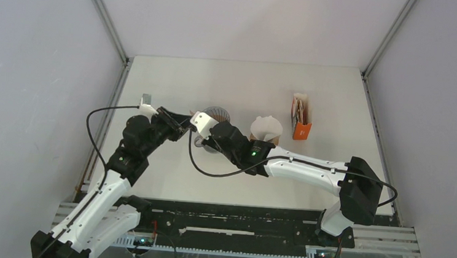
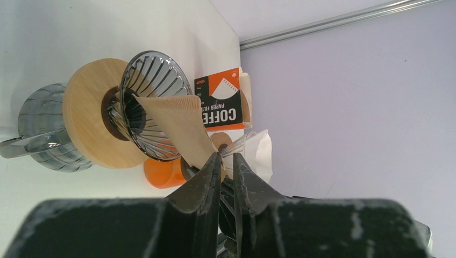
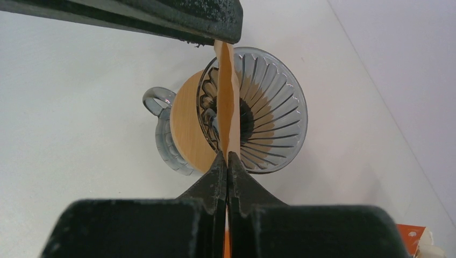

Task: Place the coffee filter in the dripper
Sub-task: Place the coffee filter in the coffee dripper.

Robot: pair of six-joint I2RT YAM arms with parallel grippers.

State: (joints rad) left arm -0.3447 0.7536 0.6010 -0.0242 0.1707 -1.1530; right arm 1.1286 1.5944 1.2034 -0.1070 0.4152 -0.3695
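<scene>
- Paper first: the coffee filter [image 2: 177,126] is brown, ribbed along one edge and folded flat. From my right wrist I see it edge-on as a thin strip [image 3: 228,102].
- It is off the table, stretched between my two hands. One end reaches into the mouth of the dripper [image 2: 156,80], and it has not spread against the walls.
- The dripper is a clear glass cone with spiral ribs. It sits in a round wooden collar [image 2: 88,113] on a glass server [image 2: 40,123] with a handle.
- Room: the server stands about mid-table [image 1: 229,86], well apart from the side walls and the back wall.
- To its right, near it, stands a second cone holding a white paper [image 1: 266,129]. Just beyond that is an orange box of paper filters [image 1: 301,117].
- Both my forearms meet over the dripper, so the space right above it is crowded.
- My left fingers [image 2: 209,177] stand only a sliver apart, with the filter's wide, open end pinched between their tips.
- My right fingers [image 3: 215,177] are pressed together on the filter's near edge, just in front of the cone's rim.
</scene>
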